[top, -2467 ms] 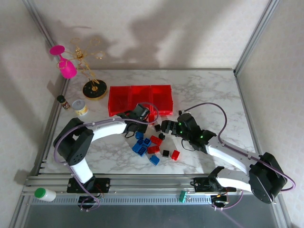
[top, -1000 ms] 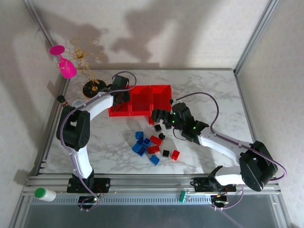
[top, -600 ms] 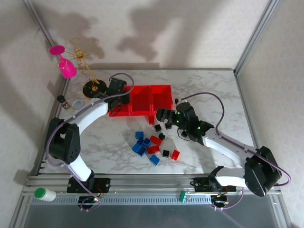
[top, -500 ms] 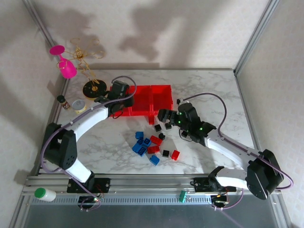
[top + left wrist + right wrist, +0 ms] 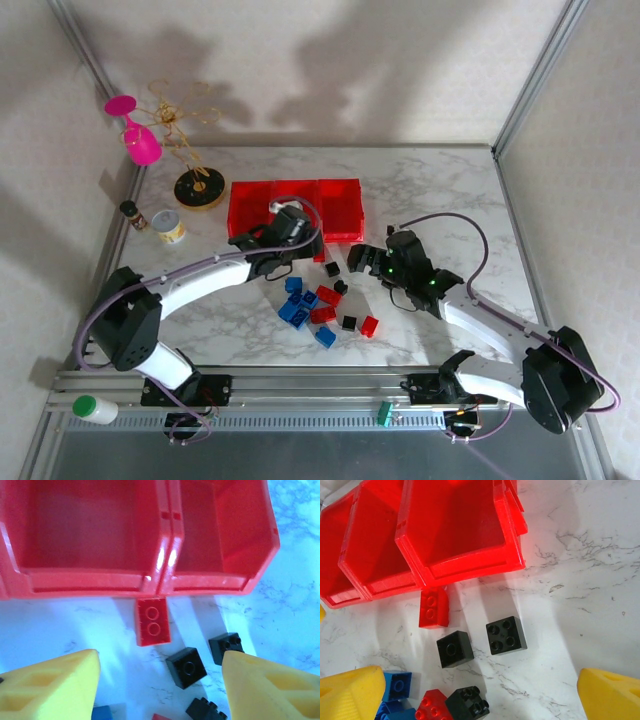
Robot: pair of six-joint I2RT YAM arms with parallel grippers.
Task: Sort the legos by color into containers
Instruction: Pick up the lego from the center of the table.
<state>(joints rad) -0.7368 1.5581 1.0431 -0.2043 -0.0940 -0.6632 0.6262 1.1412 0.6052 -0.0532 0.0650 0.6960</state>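
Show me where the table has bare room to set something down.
Widest free patch: the marble table right of the containers, out to the right edge. Also bare: the near-left marble between the left arm and the table's front edge. Crowded: in front of the containers, where the legos lie.

I see the whole table (image 5: pixel 440 190) from above the near edge. Both wrist cameras sit close, facing far, sharing the near wall of the bins (image 5: pixel 100 580) and one red brick (image 5: pixel 152 621).
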